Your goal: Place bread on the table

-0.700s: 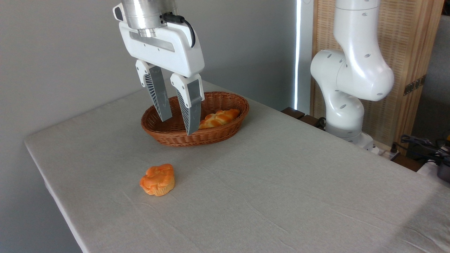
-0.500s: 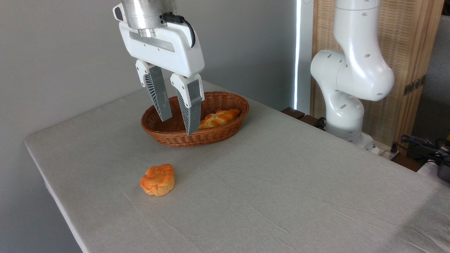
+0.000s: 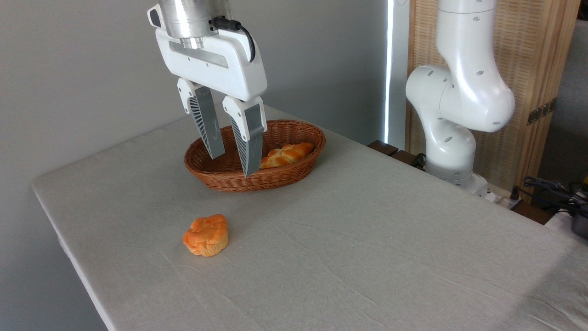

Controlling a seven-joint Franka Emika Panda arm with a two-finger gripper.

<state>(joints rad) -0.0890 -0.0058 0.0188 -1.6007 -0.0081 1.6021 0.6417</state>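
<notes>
On the left part of the table, w/ its wrinkled grey-beige cloth, a round orange muffin-shaped pastry sits alone on the fabric, well apart from everything else. Nothing else lies on the cloth btwn it and the oval brown wicker basket farther back.

My gripper hangs over the basket's left half, fingers pointing down, jaws parted w/ a clear gap btwn them and nothing held. From this angle the right fingertip overlaps the basket's near rim; whether it touches the wicker I cannot tell. That same finger covers the left end of the bread, so that tip is hidden.

Inside the basket, the bread, a braided golden-orange loaf, lies in the right half, slanting up toward the far right rim. It is the only item visible in there; the left half under my fingers shows bare wicker.

Beyond the table's far right side stands my white arm base, in front of a slatted wooden screen. Dark cables trail at the far right edge. A plain grey wall closes the rear left.
</notes>
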